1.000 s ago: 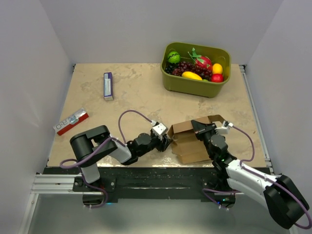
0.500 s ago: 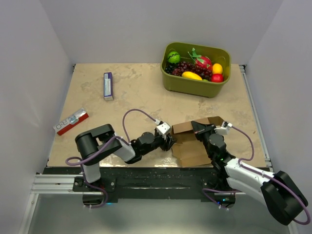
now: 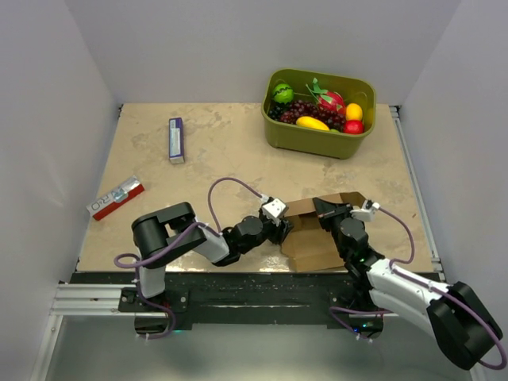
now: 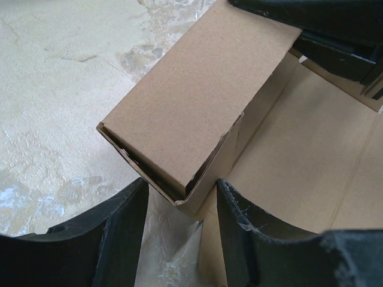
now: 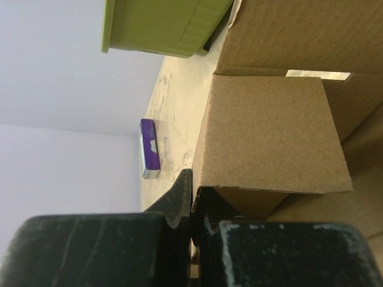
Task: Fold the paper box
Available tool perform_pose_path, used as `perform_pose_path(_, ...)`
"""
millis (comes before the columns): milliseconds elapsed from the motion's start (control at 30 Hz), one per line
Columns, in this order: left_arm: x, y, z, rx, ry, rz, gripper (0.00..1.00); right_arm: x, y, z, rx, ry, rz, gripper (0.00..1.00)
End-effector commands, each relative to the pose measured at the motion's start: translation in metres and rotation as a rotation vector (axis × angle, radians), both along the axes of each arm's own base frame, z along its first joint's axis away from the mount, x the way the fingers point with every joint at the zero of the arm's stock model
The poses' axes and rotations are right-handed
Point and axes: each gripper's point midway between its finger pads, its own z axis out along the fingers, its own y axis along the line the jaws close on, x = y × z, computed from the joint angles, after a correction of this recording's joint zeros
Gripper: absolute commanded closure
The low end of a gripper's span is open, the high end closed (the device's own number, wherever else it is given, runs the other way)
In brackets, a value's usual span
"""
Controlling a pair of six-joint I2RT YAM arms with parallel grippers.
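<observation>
The paper box [image 3: 314,240] is plain brown cardboard, partly folded, near the table's front edge right of centre. In the left wrist view one folded section [image 4: 191,113] stands up from a flat panel. Its lower corner pokes between the fingers of my left gripper [image 4: 181,197], which is open, and I cannot tell whether the fingers touch it. From the top, the left gripper [image 3: 284,230] sits at the box's left side. My right gripper [image 3: 321,208] is at the box's far edge. In its wrist view the right gripper [image 5: 191,188] is shut on a thin cardboard wall of the box [image 5: 269,131].
A green bin [image 3: 274,131] holding fruit stands at the back right, also seen as the green bin [image 5: 161,27]. A slim purple-and-white box [image 3: 176,140] lies at the back left, and it shows again as the purple box [image 5: 149,149]. A red-and-white box [image 3: 116,197] lies at the left.
My left arm has reached further right, bringing its gripper up to the box's left side. The box now looks more closed up. The right gripper has kept its hold.
</observation>
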Motion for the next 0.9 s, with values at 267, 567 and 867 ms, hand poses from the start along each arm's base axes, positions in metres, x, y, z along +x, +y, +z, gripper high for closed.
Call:
perform_pose_path(267,0.017,0.003,-0.017,0.131,-0.042,0.108,0.48,-0.018,-0.008,-0.051,-0.051,0.214,-0.017,1.00)
perform_pose_path(567,0.026,0.011,-0.012,0.120,-0.042,0.185,0.57,-0.021,-0.010,-0.057,-0.045,0.241,-0.019,1.00)
perform_pose_path(867,0.028,0.015,-0.008,0.115,-0.062,0.207,0.76,-0.024,-0.016,-0.058,-0.072,0.269,-0.040,1.00)
